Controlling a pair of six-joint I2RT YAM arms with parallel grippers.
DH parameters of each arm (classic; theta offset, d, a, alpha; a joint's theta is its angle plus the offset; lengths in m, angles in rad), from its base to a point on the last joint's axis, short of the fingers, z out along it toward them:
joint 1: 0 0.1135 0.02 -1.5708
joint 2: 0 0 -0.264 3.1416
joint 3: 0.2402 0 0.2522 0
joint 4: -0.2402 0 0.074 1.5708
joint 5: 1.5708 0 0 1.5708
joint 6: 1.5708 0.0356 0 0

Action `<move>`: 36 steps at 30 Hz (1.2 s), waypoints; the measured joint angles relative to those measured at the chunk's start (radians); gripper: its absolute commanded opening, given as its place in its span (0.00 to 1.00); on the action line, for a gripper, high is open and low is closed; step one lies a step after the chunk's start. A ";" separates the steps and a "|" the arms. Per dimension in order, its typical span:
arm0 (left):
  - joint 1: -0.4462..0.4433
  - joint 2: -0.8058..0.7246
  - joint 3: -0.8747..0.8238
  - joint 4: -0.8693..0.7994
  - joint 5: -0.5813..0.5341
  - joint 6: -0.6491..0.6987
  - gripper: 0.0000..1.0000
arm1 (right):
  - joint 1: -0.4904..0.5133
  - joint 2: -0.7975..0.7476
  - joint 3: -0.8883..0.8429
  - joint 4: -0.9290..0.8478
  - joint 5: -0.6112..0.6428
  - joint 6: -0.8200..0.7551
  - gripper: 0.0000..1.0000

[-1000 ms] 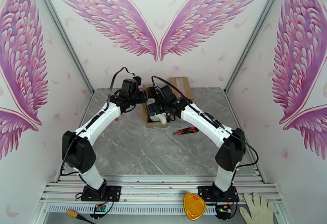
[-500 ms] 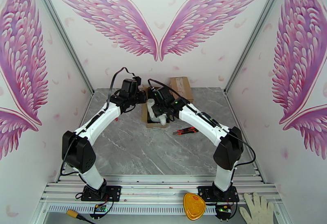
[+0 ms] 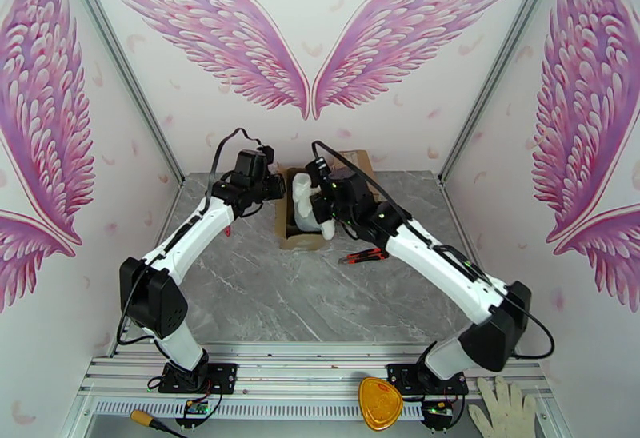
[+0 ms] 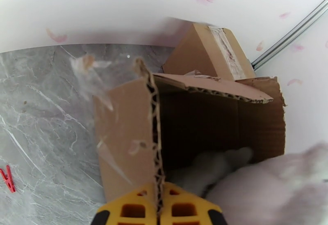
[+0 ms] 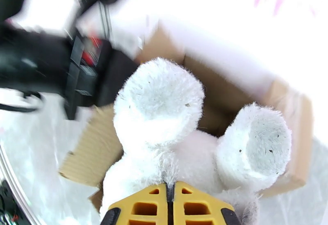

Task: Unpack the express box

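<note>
Looking down from the top external view, the open express box (image 3: 298, 241) sits mid-frame on the grey table (image 3: 264, 288). The left gripper (image 3: 278, 189) is at its left wall, and the right gripper (image 3: 322, 209) is against a white plush toy (image 3: 302, 196) standing up out of it.

At the left wrist's bottom centre, the left gripper (image 4: 159, 205) is clenched on the box's corrugated wall edge.

At the right wrist's bottom centre, the right gripper (image 5: 170, 203) pinches the toy's fur, with the box behind.

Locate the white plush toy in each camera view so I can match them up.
Top external: white plush toy sticking up from the cardboard box, picture centre.
Left wrist: toy as blurred fur, lower right, at the box's mouth.
Right wrist: toy at centre, two stubby limbs facing the camera.
Shared landmark: the cardboard box.
</note>
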 measured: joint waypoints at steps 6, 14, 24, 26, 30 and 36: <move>0.031 0.066 0.109 -0.084 0.011 0.005 0.00 | -0.001 -0.132 -0.117 0.241 0.030 -0.040 0.00; 0.119 0.188 0.298 -0.240 0.087 0.068 0.00 | -0.035 -0.175 -0.159 0.445 0.114 -0.074 0.00; 0.328 0.362 0.542 -0.435 0.291 0.175 0.00 | -0.092 -0.026 -0.158 0.654 0.171 -0.105 0.00; 0.364 0.395 0.581 -0.471 0.329 0.187 0.00 | -0.093 0.034 -0.158 0.697 0.177 -0.116 0.00; 0.430 0.471 0.678 -0.539 0.394 0.204 0.00 | -0.093 0.152 -0.157 0.752 0.177 -0.123 0.00; 0.492 0.559 0.774 -0.604 0.468 0.212 0.00 | -0.093 0.323 -0.118 0.825 0.176 -0.122 0.00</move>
